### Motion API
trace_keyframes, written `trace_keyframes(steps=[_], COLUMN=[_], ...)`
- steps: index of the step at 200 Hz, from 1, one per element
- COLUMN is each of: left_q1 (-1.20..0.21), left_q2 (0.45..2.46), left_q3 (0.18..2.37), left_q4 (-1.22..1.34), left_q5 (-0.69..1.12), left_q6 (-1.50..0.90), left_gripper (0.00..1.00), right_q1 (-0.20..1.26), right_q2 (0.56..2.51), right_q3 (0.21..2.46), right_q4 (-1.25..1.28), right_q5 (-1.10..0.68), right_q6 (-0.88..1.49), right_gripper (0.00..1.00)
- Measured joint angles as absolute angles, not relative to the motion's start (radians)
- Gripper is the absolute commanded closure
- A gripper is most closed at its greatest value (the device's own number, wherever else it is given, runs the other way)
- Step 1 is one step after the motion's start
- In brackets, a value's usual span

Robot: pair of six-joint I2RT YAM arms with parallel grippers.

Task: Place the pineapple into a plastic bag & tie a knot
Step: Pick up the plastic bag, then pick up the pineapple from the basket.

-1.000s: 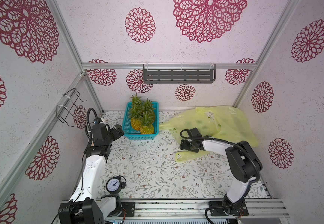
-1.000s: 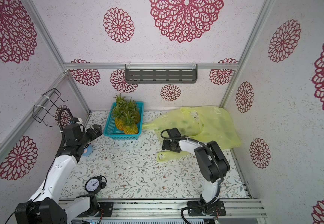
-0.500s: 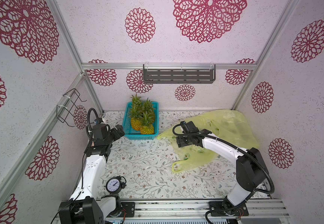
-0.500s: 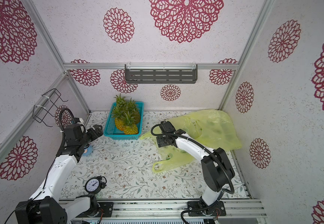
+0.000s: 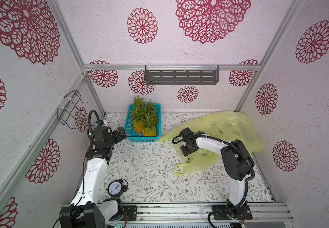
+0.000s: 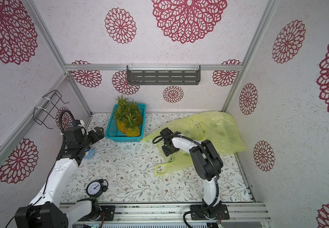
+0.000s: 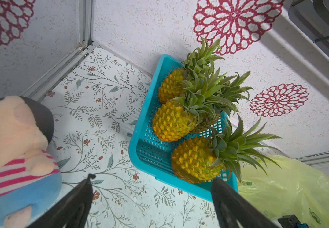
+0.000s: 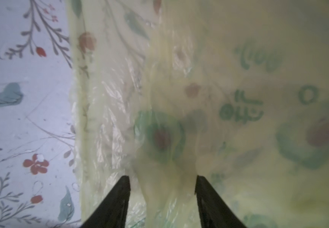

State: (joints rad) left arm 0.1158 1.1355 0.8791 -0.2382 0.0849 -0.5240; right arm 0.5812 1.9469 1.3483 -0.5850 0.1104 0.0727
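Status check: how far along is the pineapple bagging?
Done: nothing; the pineapples lie in the teal basket. In hand: the right gripper is down on the yellow bag, jaws apart around a fold; the left gripper, open and empty, faces the basket. Remaining: open bag, load pineapple, tie knot.

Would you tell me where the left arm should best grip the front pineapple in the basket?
On the front pineapple, probably the yellow body, across its width, coming down through the open top of the basket: it lies nearest the front rim, uncovered, while its crown looks springy.
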Motion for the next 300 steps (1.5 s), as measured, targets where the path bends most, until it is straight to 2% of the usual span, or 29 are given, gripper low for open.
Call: trace_keyframes(steps=[29,57,112,167,209,268,283,292,300], left_q1=[0.116,0.116,0.111,0.005,-0.101,-0.22,-0.226,-0.226,-0.226], left_q2=[1.135,1.135,1.135,1.18,1.333,1.607,1.669,1.706,1.737], left_q3=[0.879,0.879,0.899,0.995,1.109,1.387,1.452,1.492,1.527], left_q4=[-0.249,-0.253,-0.268,-0.294,-0.329,-0.467,-0.5,-0.52,-0.538], left_q5=[0.085,0.09,0.147,0.165,0.188,0.116,0.101,0.094,0.089], left_q6=[-0.524,-0.523,-0.505,-0.45,-0.434,-0.414,-0.412,-0.413,-0.414], left_gripper=[0.03,0.03,0.03,0.03,0.03,0.03,0.0,0.04,0.12], right_q1=[0.557,0.542,0.528,0.45,0.379,0.347,0.345,0.345,0.345], right_q2=[1.96,1.969,1.935,1.678,1.567,1.557,1.558,1.558,1.559], right_q3=[1.365,1.375,1.363,1.29,1.194,1.119,1.119,1.119,1.119], right_q4=[-0.585,-0.584,-0.553,-0.432,-0.344,-0.308,-0.295,-0.283,-0.272], right_q5=[0.104,0.081,0.001,-0.105,-0.139,-0.135,-0.139,-0.146,-0.155], right_q6=[0.064,0.069,0.121,0.31,0.46,0.554,0.56,0.562,0.567], right_gripper=[0.8,1.0,1.0,1.0,1.0,1.0,1.0,1.0,1.0])
